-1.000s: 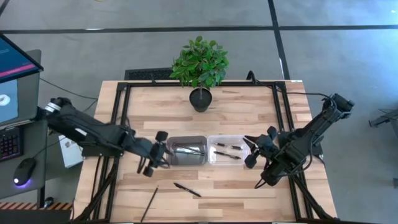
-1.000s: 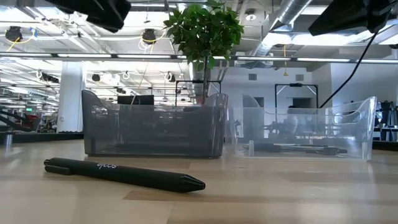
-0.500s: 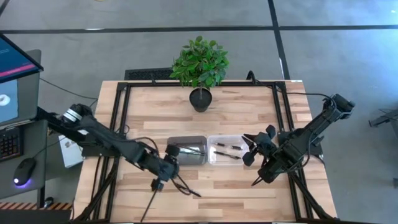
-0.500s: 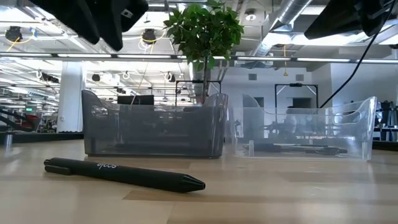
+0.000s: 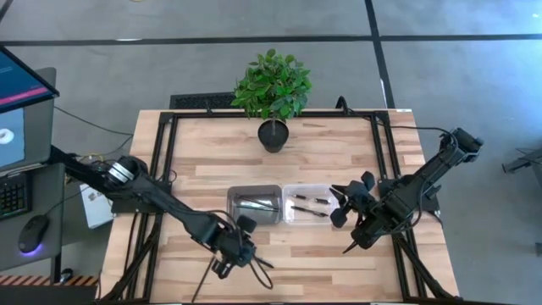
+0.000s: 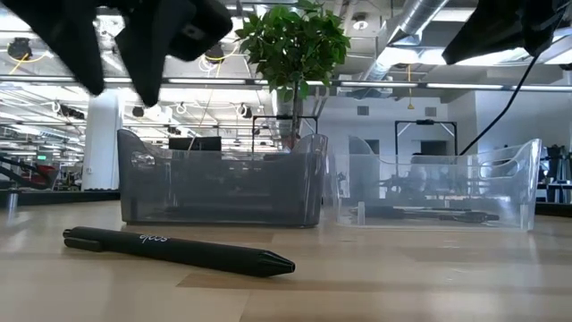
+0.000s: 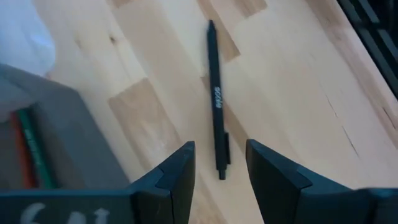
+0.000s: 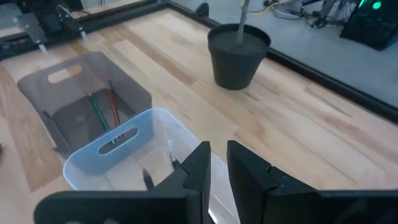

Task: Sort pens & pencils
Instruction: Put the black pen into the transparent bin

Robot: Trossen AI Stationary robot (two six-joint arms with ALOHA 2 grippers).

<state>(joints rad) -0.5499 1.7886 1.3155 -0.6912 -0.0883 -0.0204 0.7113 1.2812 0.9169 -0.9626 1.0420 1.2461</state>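
Observation:
One black pen (image 5: pixel 257 260) lies flat on the wood near the table's front edge; the low view shows this pen (image 6: pixel 179 251) close up. My left gripper (image 7: pixel 221 163) hangs open over it, pointing steeply down, a finger on either side of the pen's near end (image 7: pixel 221 174) without touching. In the low view my left gripper (image 6: pixel 116 54) is well above the table. Thin pencils (image 8: pixel 102 112) lie in the grey bin (image 5: pixel 254 206). Two pens (image 5: pixel 310 205) lie in the clear bin (image 5: pixel 308 191). A thin pencil (image 5: pixel 201 282) lies on the table at the front left. My right gripper (image 5: pixel 345 208) waits to the right of the clear bin, slightly open with nothing between its fingers.
A potted plant (image 5: pixel 273 89) stands at the table's far middle. The two bins sit side by side in the middle, the grey one (image 6: pixel 219 188) left of the clear one (image 6: pixel 438 190). Bare wood lies in front of the bins and to both sides.
My left gripper has swung from beside the grey bin's left end toward the table's near edge and rightward, sinking a little and tipping its fingers further down, until it hangs over the loose pen. Its fingers stayed open. The pen has not moved.

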